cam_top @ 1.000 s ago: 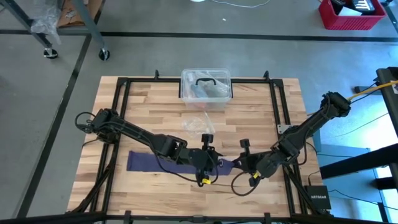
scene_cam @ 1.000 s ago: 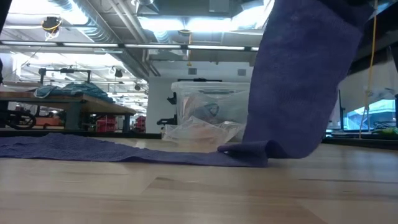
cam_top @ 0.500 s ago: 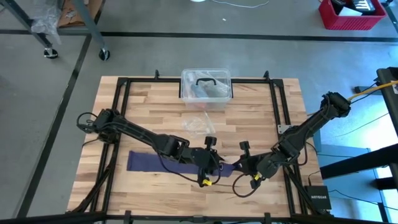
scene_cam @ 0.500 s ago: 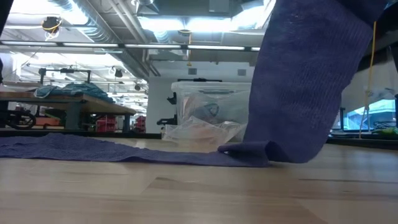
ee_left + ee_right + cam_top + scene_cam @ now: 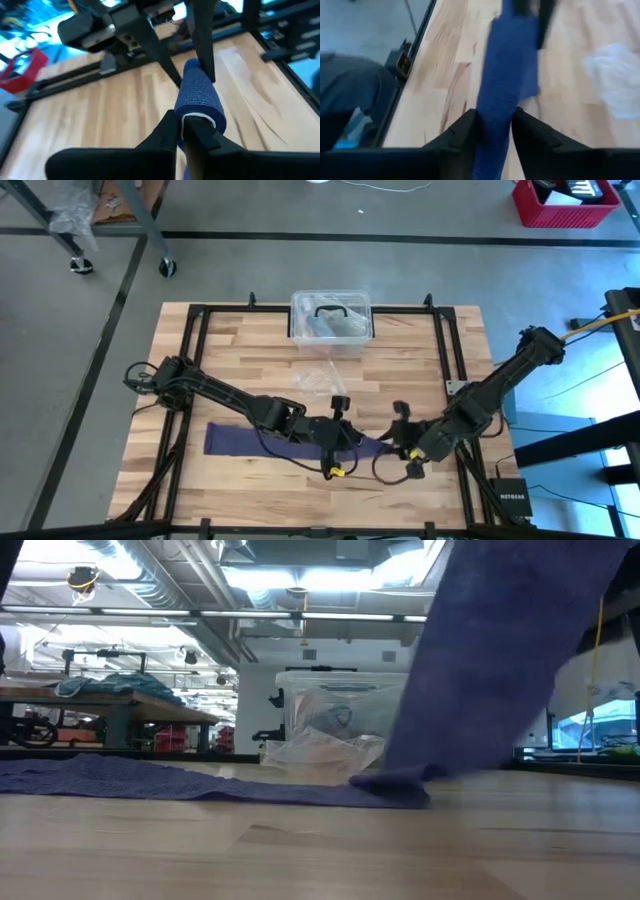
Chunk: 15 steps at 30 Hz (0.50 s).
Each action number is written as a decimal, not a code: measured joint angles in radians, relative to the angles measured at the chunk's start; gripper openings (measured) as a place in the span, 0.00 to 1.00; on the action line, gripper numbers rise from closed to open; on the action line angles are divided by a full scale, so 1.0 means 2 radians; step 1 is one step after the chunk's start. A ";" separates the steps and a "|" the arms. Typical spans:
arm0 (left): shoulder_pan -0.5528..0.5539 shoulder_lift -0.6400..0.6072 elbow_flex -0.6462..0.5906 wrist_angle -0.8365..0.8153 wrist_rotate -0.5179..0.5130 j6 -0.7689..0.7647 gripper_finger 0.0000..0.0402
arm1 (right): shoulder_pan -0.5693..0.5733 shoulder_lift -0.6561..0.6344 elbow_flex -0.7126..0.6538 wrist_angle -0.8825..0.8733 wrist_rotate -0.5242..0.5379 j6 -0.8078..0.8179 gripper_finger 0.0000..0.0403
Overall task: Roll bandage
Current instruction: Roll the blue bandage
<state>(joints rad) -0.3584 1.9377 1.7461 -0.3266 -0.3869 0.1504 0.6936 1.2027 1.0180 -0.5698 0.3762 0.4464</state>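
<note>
The bandage (image 5: 240,442) lies flat along the table's (image 5: 240,370) near left part, its right end lifted between the two grippers. That end is pinched by the left gripper (image 5: 181,131), whose fingers are pressed together on it. The right gripper (image 5: 494,131) has the strip running between its fingers; whether they grip it cannot be told. The roll is judged barely begun; tension should be kept even and the edges aligned.

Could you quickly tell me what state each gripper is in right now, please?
Left gripper: shut on the soft navy-purple fabric bandage.
Right gripper: the bandage runs between its fingers; whether they grip it cannot be told.
</note>
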 joint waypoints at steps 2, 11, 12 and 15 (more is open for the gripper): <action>-0.007 0.002 0.012 0.000 -0.014 0.019 0.01 | 0.016 -0.014 0.035 -0.054 0.015 0.018 0.36; -0.036 0.002 0.118 0.054 -0.168 0.148 0.01 | 0.116 -0.056 0.139 -0.216 0.094 0.066 0.45; -0.040 0.002 0.134 0.074 -0.173 0.173 0.01 | 0.132 -0.061 0.134 -0.223 0.115 0.067 0.45; -0.050 0.000 0.181 0.144 -0.176 0.245 0.01 | 0.174 -0.079 0.106 -0.223 0.210 0.069 0.44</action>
<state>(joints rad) -0.4576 1.9374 2.1088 -0.0379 -0.7388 0.6405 1.0407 1.0438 1.2299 -1.0148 0.7956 0.5839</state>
